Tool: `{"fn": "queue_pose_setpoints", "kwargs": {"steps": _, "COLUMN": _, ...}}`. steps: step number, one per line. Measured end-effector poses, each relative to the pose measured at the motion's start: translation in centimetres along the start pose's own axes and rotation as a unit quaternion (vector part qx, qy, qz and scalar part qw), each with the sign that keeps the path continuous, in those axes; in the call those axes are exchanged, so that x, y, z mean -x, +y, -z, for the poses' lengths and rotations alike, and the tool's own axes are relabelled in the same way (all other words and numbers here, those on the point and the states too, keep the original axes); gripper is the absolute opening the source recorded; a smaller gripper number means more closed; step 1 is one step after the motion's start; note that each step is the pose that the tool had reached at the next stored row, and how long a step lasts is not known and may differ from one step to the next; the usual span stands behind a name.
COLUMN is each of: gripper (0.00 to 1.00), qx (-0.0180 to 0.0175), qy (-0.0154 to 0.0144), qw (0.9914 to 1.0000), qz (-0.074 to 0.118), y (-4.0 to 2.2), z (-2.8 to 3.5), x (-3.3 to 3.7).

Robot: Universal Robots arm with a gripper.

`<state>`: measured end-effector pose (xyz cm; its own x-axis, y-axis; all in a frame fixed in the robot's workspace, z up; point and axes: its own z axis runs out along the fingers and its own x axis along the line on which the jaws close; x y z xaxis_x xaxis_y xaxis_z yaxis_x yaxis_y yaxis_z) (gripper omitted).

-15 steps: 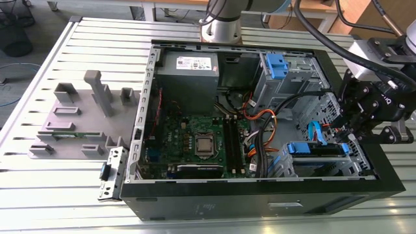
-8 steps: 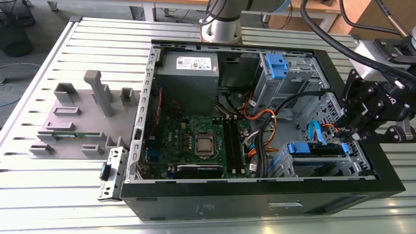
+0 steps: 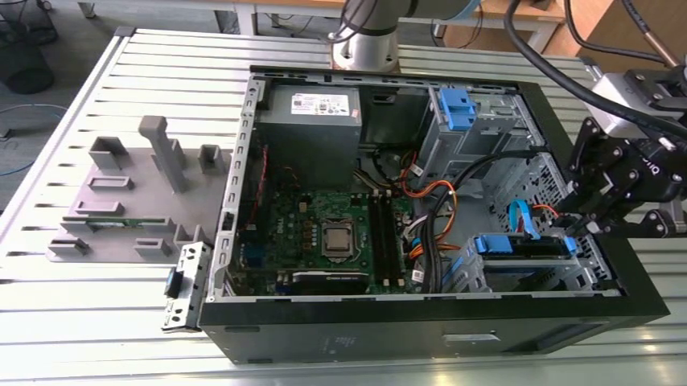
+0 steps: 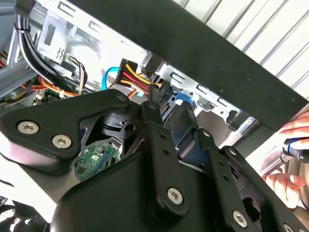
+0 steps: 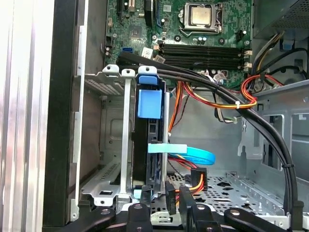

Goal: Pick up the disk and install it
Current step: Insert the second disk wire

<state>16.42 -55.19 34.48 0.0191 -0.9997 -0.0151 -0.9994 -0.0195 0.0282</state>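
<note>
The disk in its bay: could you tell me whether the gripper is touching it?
Cannot tell. In the first wrist view the gripper sits at the disk rear edge, but no contact or gap shows plainly.

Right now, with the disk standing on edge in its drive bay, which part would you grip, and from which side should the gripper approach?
I'd grip the disk at its exposed blue-railed edge, pinching across its thin body. Come through the computer case's open side, in line with the slot. The metal bay walls cover its broad faces lower down, and cables crowd one side.
</note>
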Motion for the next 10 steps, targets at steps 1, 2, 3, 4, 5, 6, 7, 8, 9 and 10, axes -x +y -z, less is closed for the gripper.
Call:
{"fn": "queue_pose_setpoints", "kwargs": {"steps": 1, "gripper": 0.36, "qx": 0.0, "qy": 0.0008, "qw": 1.0, "qz": 0.0, "y": -0.04, "z": -0.12, "x": 0.04}}
{"fn": "queue_pose_setpoints", "kwargs": {"steps": 2, "gripper": 0.36, "qx": 0.0001, "qy": 0.0019, "qw": 1.0, "qz": 0.0, "y": -0.06, "z": -0.24, "x": 0.07}}
{"fn": "queue_pose_setpoints", "kwargs": {"steps": 3, "gripper": 0.36, "qx": 0.0001, "qy": 0.0039, "qw": 0.99999, "qz": 0.0, "y": -0.06, "z": -0.32, "x": 0.1}}
{"fn": "queue_pose_setpoints", "kwargs": {"steps": 4, "gripper": 0.36, "qx": 0.0002, "qy": 0.0064, "qw": 0.99998, "qz": 0.0, "y": -0.06, "z": -0.37, "x": 0.11}}
{"fn": "queue_pose_setpoints", "kwargs": {"steps": 5, "gripper": 0.36, "qx": 0.0002, "qy": 0.0086, "qw": 0.99996, "qz": 0.0, "y": -0.07, "z": -0.44, "x": 0.13}}
{"fn": "queue_pose_setpoints", "kwargs": {"steps": 6, "gripper": 0.36, "qx": 0.0002, "qy": 0.0101, "qw": 0.99995, "qz": 0.0, "y": -0.08, "z": -0.47, "x": 0.15}}
{"fn": "queue_pose_setpoints", "kwargs": {"steps": 7, "gripper": 0.36, "qx": 0.0002, "qy": 0.0105, "qw": 0.99994, "qz": 0.0, "y": -0.07, "z": -0.48, "x": 0.15}}
{"fn": "queue_pose_setpoints", "kwargs": {"steps": 8, "gripper": 0.36, "qx": 0.0003, "qy": 0.0107, "qw": 0.99994, "qz": 0.0, "y": -0.08, "z": -0.47, "x": 0.15}}
{"fn": "queue_pose_setpoints", "kwargs": {"steps": 9, "gripper": 0.36, "qx": 0.0003, "qy": 0.011, "qw": 0.99994, "qz": 0.0, "y": -0.08, "z": -0.46, "x": 0.15}}
{"fn": "queue_pose_setpoints", "kwargs": {"steps": 10, "gripper": 0.36, "qx": 0.0003, "qy": 0.0112, "qw": 0.99994, "qz": 0.0, "y": -0.07, "z": -0.46, "x": 0.15}}
